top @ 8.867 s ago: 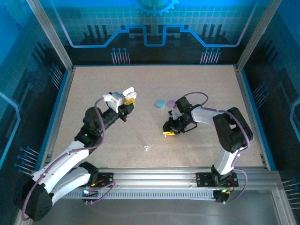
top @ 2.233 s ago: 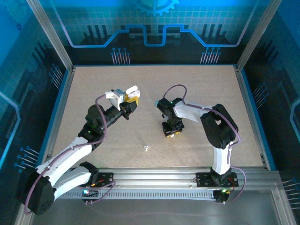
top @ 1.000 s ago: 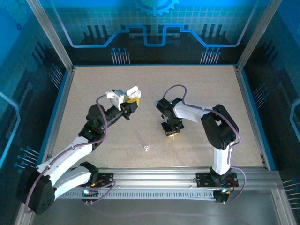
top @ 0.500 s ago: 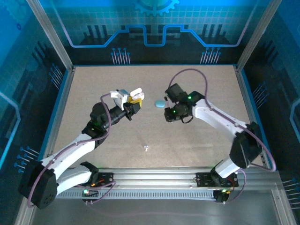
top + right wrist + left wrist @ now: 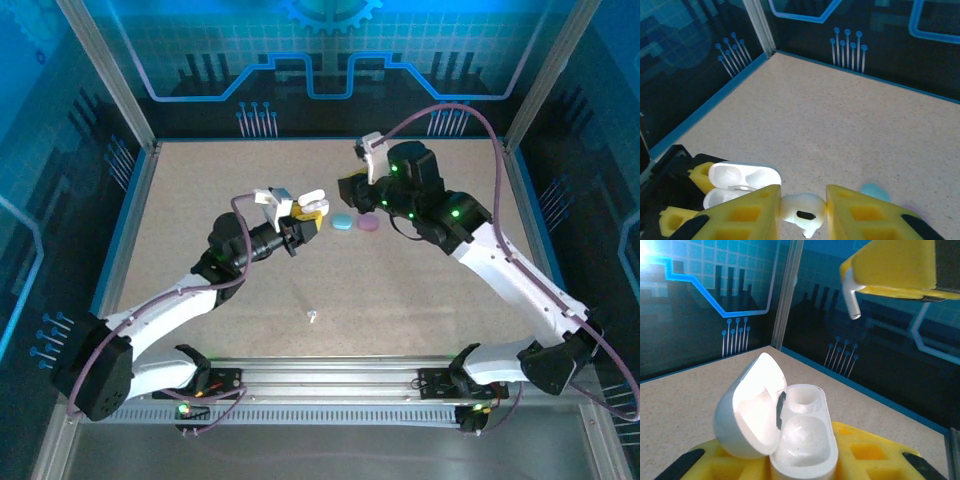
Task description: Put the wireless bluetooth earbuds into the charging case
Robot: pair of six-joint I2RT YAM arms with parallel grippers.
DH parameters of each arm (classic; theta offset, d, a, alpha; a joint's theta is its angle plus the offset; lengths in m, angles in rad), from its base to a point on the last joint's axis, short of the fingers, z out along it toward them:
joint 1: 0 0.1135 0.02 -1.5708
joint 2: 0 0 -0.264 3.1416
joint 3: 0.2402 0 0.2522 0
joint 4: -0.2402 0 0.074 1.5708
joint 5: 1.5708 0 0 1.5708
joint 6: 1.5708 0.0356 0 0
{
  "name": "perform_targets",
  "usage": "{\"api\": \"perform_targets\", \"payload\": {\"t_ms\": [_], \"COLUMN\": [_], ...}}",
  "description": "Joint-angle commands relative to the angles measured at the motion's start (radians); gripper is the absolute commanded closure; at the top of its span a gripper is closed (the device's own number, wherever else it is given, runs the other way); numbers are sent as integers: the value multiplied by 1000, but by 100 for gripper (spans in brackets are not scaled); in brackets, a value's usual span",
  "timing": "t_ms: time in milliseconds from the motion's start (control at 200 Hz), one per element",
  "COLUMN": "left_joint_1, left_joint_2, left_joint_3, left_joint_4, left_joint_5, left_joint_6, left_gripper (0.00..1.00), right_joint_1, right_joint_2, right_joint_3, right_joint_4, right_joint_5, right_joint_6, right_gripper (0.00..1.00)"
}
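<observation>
Earbud held close to the open case

The right gripper (image 5: 803, 212) pinches a white earbud (image 5: 799, 204) between its jaws, near the open white charging case (image 5: 790, 440), which the left gripper (image 5: 790, 467) clamps from both sides.

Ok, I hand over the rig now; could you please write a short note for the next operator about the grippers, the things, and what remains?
Left gripper: shut on the open white charging case, lid up.
Right gripper: shut on one white earbud, held above the case and off to one side, not yet in.
Case: both wells look empty.
Table: a light blue round item and a pink-purple round item lie side by side; a tiny white piece lies nearer the arm bases, too small to identify.
Done: case open, one earbud in hand.
Left: seat this earbud, then probably its pair.
</observation>
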Motion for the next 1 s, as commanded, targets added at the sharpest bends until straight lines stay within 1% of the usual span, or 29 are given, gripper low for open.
{"api": "perform_targets", "payload": {"t_ms": [0,200,750,996], "left_joint_1": [-9,-14,-17,-17], "left_joint_2": [8,13,2,-1], "left_joint_3": [42,43,37,35], "left_joint_4": [56,63,76,79], "left_joint_5": [39,45,30,13], "left_joint_6": [-18,-24,-32,-31], "left_gripper": [70,70,70,70], "right_joint_1": [18,34,55,56], "right_joint_2": [28,53,80,73], "right_joint_3": [28,27,9,-15], "right_joint_4": [51,70,31,21], "right_joint_5": [-47,-91,-99,-160], "right_joint_6": [-18,-26,-91,-119], "right_gripper": [71,72,73,73]}}
